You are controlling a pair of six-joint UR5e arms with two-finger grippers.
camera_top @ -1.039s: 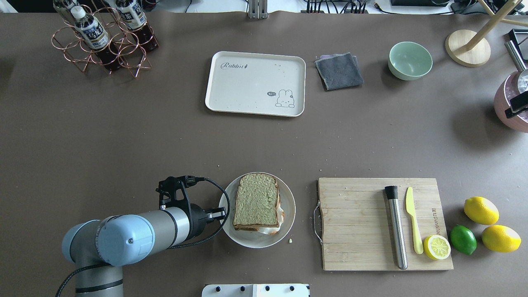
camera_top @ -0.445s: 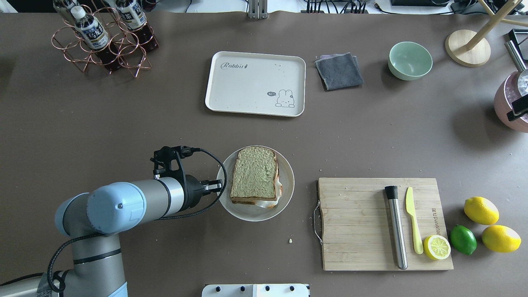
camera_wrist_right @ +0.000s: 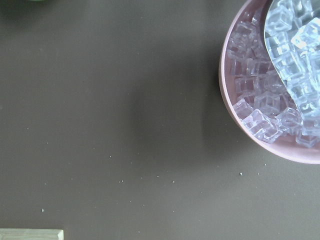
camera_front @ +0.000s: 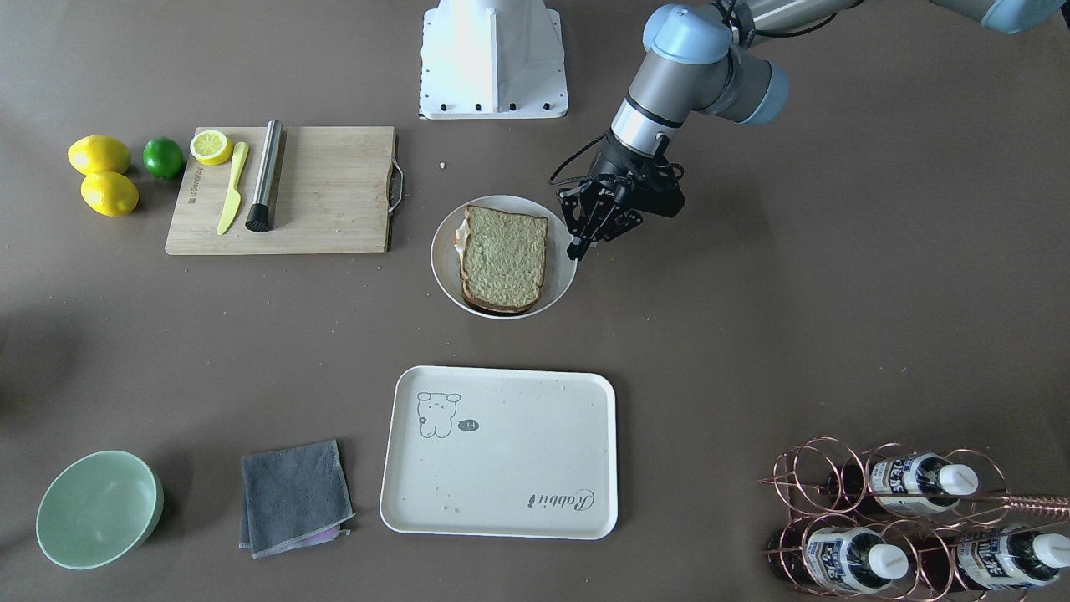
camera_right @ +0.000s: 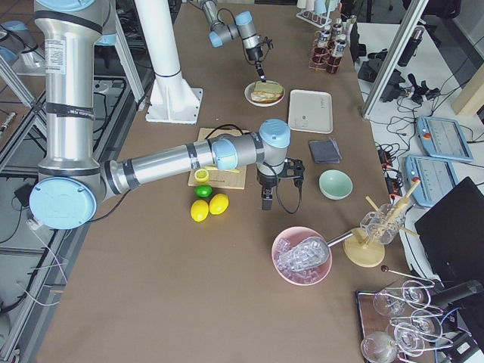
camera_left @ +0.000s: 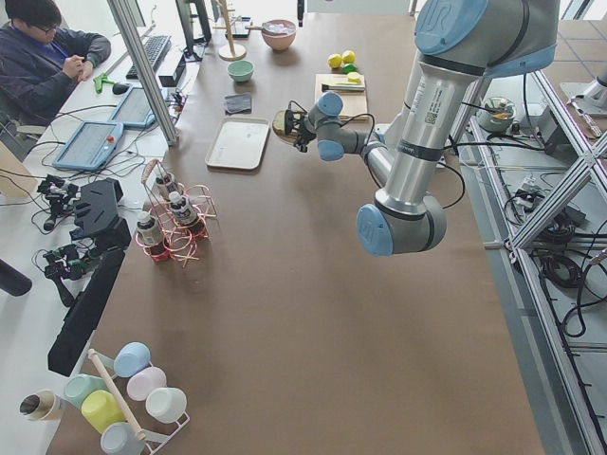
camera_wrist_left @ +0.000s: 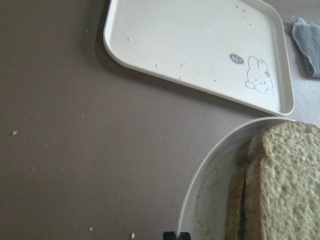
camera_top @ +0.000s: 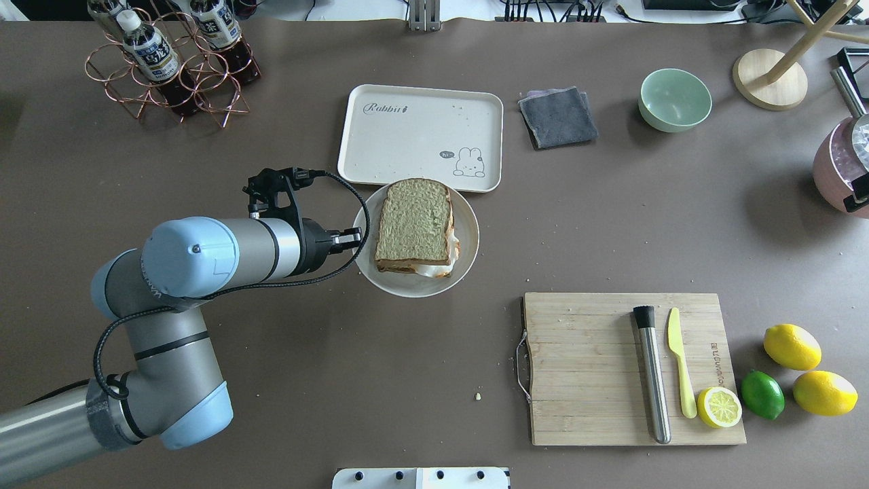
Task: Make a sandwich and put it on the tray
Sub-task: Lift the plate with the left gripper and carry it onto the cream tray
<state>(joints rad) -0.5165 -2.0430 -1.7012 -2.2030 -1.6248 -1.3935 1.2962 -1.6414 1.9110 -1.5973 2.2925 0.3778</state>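
The sandwich, greenish-tan bread with white egg showing at its edge, lies on a round white plate. My left gripper is shut on the plate's left rim and holds it above the table, just short of the cream tray. In the front-facing view the gripper grips the plate with the sandwich, nearer the robot than the tray. The left wrist view shows the rim, bread and tray. My right gripper hangs beside a pink ice bowl; it is wide open.
A wooden cutting board carries a steel muddler, a yellow knife and a lemon half. Lemons and a lime lie to its right. A grey cloth, green bowl and bottle rack stand along the far side.
My left gripper has carried the plate with the sandwich away from the robot, from beside the cutting board up to the tray's near edge.
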